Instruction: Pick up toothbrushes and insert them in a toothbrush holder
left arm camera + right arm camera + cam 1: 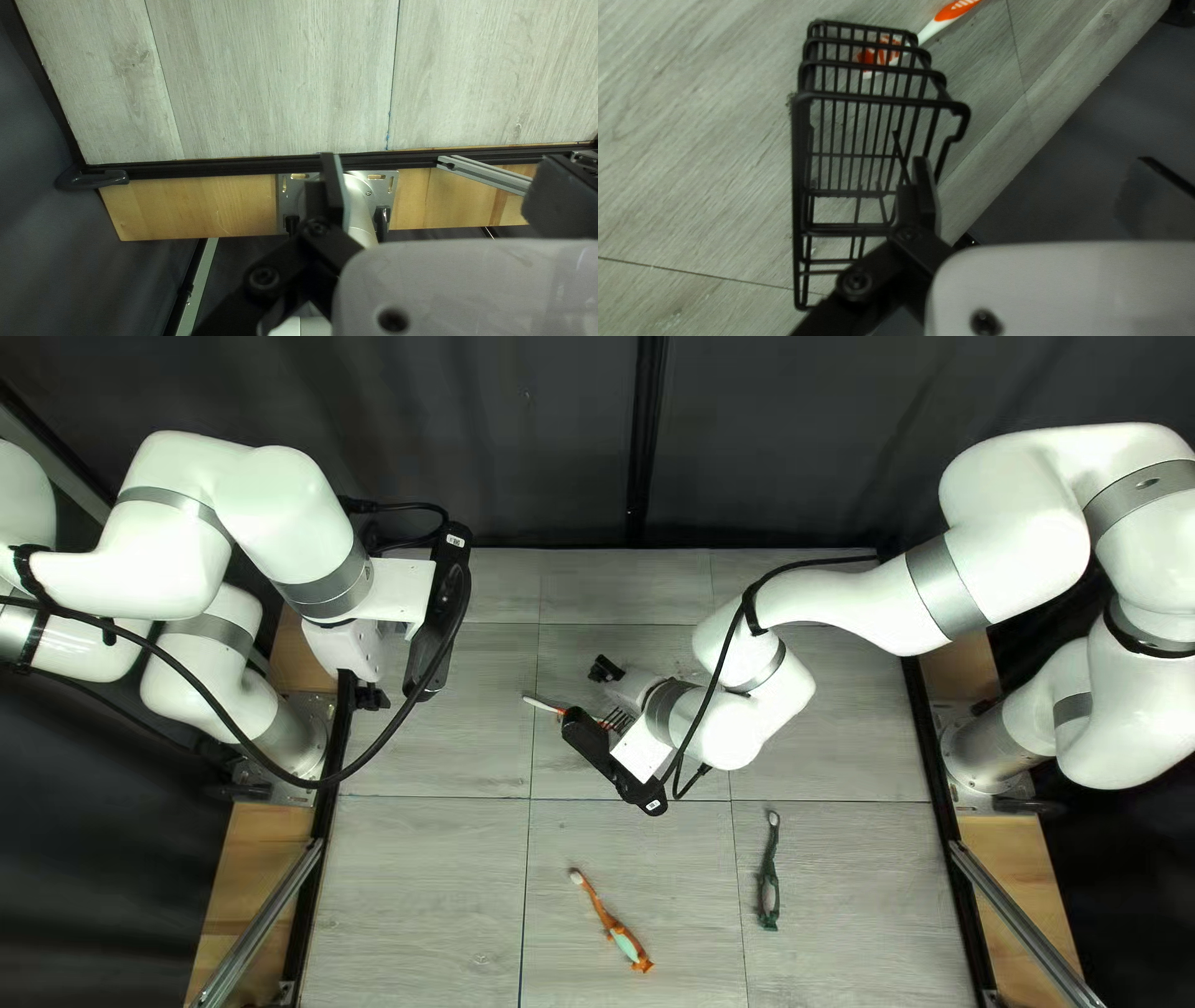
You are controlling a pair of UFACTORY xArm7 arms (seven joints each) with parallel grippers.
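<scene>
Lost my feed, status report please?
Left gripper, right gripper open, empty. Orange-white toothbrush in wire holder. Orange-teal toothbrush, green toothbrush loose on table. Nothing obstructing.

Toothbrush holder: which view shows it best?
Right wrist view: the black wire toothbrush holder fills it, compartments plain. Top left view shows only a few bars, the rest hidden under the right arm. Left wrist view: none.

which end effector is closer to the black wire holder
Right. The right end effector sits just beside the black wire holder; the left end effector is far away, over the table at its left edge.
</scene>
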